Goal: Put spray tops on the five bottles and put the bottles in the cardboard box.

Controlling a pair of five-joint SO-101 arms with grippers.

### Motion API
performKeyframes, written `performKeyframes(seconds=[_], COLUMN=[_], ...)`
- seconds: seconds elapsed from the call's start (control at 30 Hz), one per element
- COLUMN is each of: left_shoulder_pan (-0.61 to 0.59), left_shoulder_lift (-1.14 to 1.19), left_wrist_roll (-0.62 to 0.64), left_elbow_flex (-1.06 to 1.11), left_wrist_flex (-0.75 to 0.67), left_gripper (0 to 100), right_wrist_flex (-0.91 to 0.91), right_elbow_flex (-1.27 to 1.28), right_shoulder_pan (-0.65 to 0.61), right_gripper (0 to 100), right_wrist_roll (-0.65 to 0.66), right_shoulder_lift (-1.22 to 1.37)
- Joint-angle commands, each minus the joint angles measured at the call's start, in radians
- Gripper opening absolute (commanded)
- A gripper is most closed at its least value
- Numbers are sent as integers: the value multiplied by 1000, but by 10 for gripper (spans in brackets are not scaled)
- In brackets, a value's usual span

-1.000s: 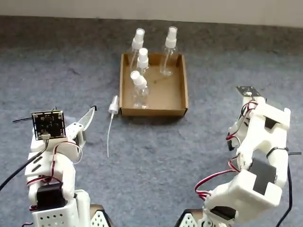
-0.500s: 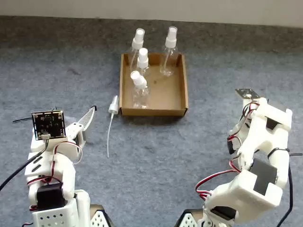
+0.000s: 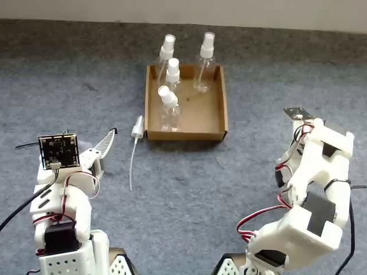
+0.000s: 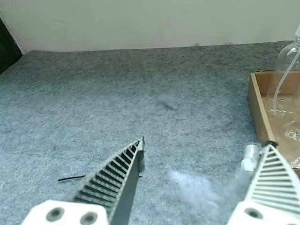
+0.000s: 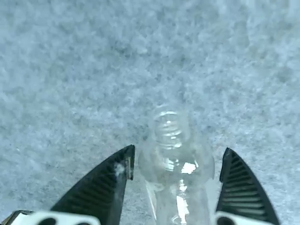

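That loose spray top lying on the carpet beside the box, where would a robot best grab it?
By its chunky white head, from above: the spray top lies flat on the carpet, and its tube looks too thin to pinch securely.

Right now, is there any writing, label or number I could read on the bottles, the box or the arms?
None can be read. The bottles and the box look plain. Any marks on the circuit board are too small to read.
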Motion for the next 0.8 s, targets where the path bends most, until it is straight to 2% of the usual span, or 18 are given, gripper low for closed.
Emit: performKeyframes(seconds=[0.0, 0.27, 0.63, 0.77], left_shoulder_pan=[15, 12, 8, 10], left_shoulder_lift=[2, 2, 2, 7], left_wrist_roll=[9, 9, 9, 6], left_elbow_flex=[-8, -8, -16, -19], left_wrist_flex=[3, 3, 3, 5], left_gripper=[347, 347, 344, 262], right_wrist_flex=[5, 7, 16, 70], right_elbow_flex=[-42, -42, -48, -94], right_shoulder_pan=[13, 15, 15, 10], right_gripper=[242, 234, 19, 4], right_wrist_roll=[20, 51, 48, -17], right_shoulder_lift=[-5, -5, -12, -22])
